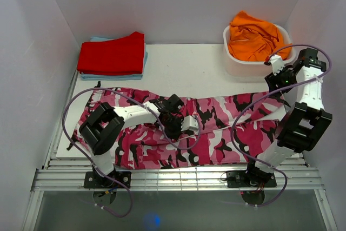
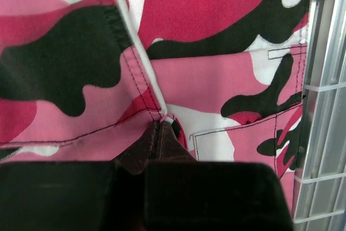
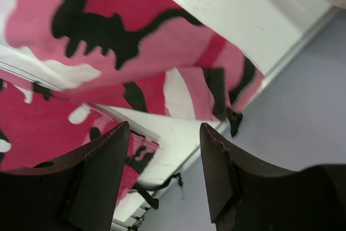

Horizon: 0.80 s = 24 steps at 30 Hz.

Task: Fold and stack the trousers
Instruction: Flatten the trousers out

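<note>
Left gripper point(image 2: 161, 126) pressed together, pinching trousers point(image 1: 232, 133) at centre seam | right gripper point(image 3: 165, 133) spread, empty, near right leg ends | trousers flat, near side | step: gripping for first fold | next: right must seize hem

Trousers point(image 1: 216, 133) printed in camouflage: pink, magenta, white, black. Folded garment point(image 1: 111, 55) plain red; cloth point(image 1: 111, 76) beneath it light blue. Crumpled garment point(image 1: 253, 39) plain orange. Basin point(image 1: 240, 66) white. Worktop point(image 1: 184, 68) white.
</note>
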Available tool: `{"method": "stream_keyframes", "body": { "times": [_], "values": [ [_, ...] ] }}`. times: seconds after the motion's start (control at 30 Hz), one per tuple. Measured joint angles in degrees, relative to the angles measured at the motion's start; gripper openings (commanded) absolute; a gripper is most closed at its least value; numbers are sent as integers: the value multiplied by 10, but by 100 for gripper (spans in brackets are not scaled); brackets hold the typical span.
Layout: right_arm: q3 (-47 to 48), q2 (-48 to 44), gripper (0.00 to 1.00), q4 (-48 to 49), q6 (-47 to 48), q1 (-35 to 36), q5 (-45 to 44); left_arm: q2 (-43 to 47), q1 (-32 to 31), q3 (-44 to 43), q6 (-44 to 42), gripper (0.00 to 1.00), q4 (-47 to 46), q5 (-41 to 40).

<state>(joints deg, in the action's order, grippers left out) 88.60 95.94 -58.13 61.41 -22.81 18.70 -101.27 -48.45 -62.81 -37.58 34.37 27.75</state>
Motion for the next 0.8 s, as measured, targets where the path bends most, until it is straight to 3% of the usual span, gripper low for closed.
{"method": "stream_keyframes", "body": {
  "times": [0.2, 0.37, 0.57, 0.8],
  "values": [
    [-39, 5, 54, -10, -26, 62, 9, -10, -5, 11, -12, 0, -14, -7],
    [-113, 10, 44, 4, -45, 100, -20, -21, -5, -2, 9, 0, -14, -9],
    [-202, 37, 41, 69, -59, 83, -100, -43, 6, -28, 55, 0, -8, -1],
    [-200, 64, 41, 133, -100, 68, -125, -67, 32, -47, 103, 0, -1, 42]
  ]
}}
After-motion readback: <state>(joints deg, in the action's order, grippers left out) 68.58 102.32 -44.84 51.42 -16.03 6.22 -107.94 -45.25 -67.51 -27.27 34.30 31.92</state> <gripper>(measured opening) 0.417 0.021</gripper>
